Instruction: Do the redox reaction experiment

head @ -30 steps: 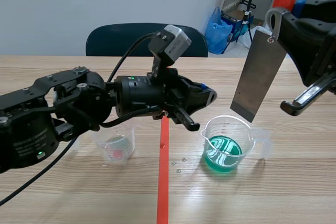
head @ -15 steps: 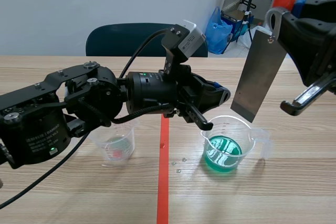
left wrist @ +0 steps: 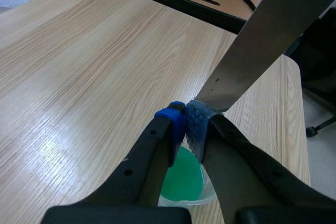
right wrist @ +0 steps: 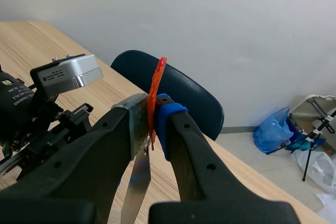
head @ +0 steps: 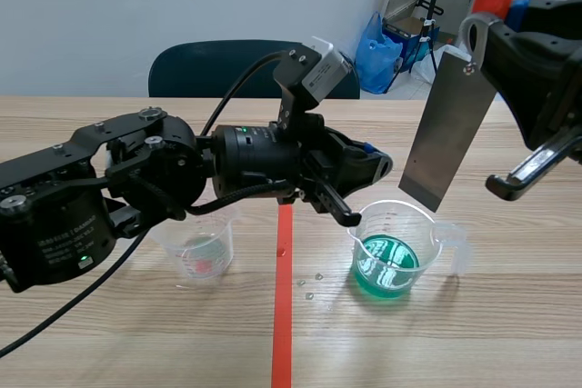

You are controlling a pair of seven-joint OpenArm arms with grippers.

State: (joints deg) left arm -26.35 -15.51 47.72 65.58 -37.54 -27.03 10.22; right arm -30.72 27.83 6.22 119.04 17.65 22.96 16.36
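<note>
On the pale wooden surface [head: 473,333], with a dark chair [head: 209,65] behind it, your metal strip [head: 446,134] hangs in the air over the beaker [head: 427,224] of green liquid [head: 386,265]. The strip is pinched at its upper end by the jaws of the right gripper [right wrist: 152,114]. Its long axis runs close to upright, leaning a little. The low end points down at the beaker's far rim and looks not yet wetted. You seem to be at the dipping step, so the next move calls for holding the strip still over the liquid while the left arm draws away without knocking the rim. The left gripper [left wrist: 185,121] moves in the air above the beaker's left rim, jaws pressed together on nothing. A small cup [head: 198,247] stands well apart, under the left arm.
</note>
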